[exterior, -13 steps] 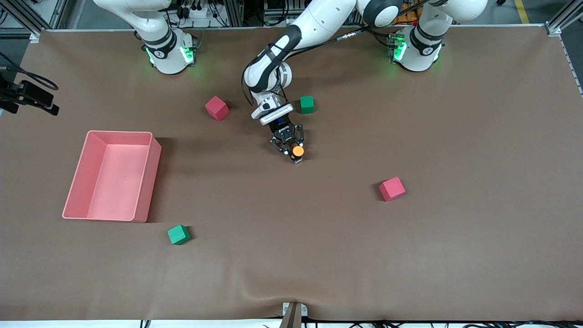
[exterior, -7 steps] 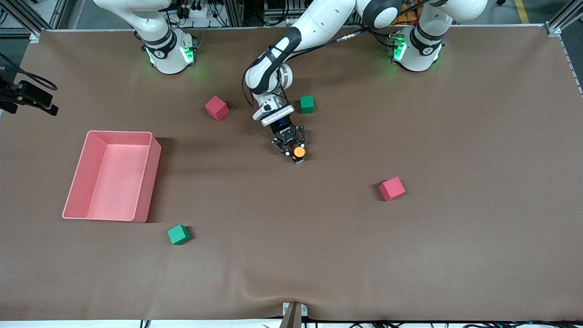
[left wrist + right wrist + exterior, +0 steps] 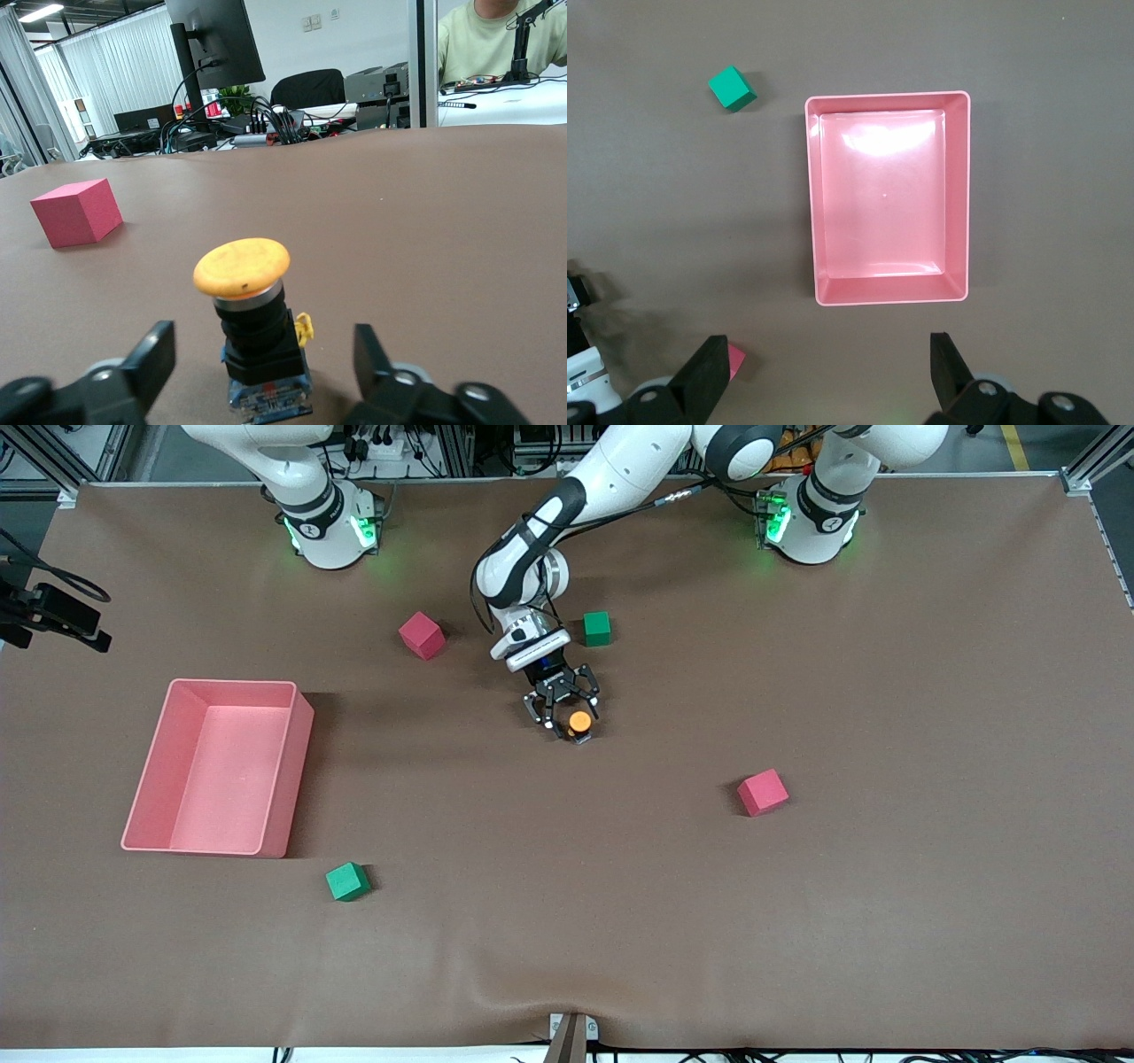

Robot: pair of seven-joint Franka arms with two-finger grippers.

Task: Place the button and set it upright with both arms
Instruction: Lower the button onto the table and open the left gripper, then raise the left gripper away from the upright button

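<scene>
- Pink tray (image 3: 292,744): rectangular, lying on the brown surface (image 3: 886,691) toward the right arm's end. The right tool (image 3: 827,381) hangs high above it with its fingers (image 3: 709,367) spread wide and nothing between them; the right arm waits.
- Green cube (image 3: 346,881): on the surface, nearer to the front camera than the tray and just off its corner.
- Red cube (image 3: 421,635): on the surface, near the left tool's wrist, toward the right arm's end.
- Left tool (image 3: 567,707): reaching down from the left arm to the middle of the surface, fingers (image 3: 146,363) opened wide.
- Button (image 3: 579,723): orange cap on top of a black body, standing upright on the surface between the left tool's fingers. In the left wrist view there is a clear gap on each side, so neither finger touches it.
- Second green cube (image 3: 597,628): on the surface beside the left tool's wrist, farther from the front camera than the button.
- Second red cube (image 3: 763,792): on the surface, well apart from the left tool, toward the left arm's end.
</scene>
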